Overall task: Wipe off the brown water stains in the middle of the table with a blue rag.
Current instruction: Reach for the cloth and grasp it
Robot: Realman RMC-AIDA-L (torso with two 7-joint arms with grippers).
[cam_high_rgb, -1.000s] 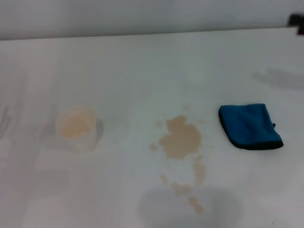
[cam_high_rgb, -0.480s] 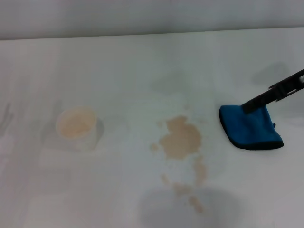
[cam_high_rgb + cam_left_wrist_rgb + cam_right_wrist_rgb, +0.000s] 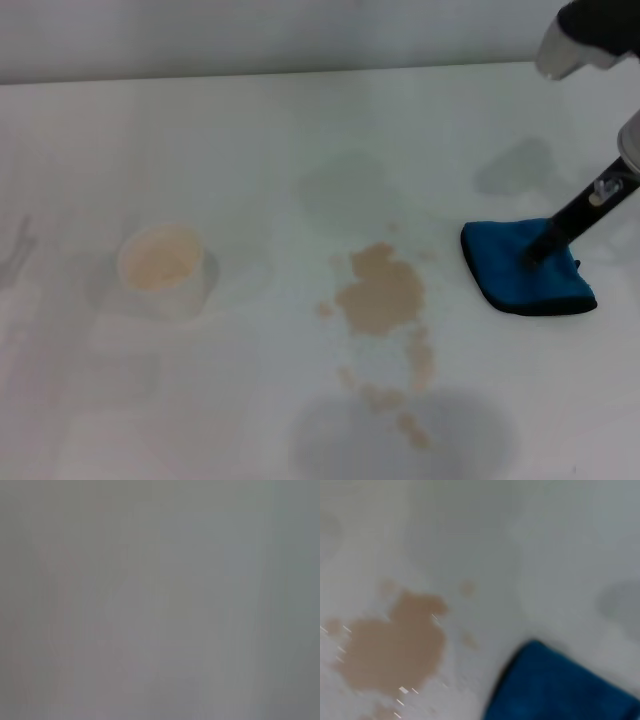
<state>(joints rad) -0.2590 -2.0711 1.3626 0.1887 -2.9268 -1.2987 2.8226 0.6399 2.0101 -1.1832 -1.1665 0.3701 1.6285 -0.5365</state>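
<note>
Beside where tan, irregular brown water stains (image 3: 380, 295) spread, soft blue rag (image 3: 520, 265) lies folded.

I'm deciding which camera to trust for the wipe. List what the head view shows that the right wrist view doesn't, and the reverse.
Only the head view shows the right gripper reaching down onto the blue rag, the whitish cup on the robot's left, the droplets trailing toward the robot, and the table's far edge. The right wrist view adds small white glints on and around the stains, and a closer look. Both show the brown water stains and the rag lying apart from them.
</note>
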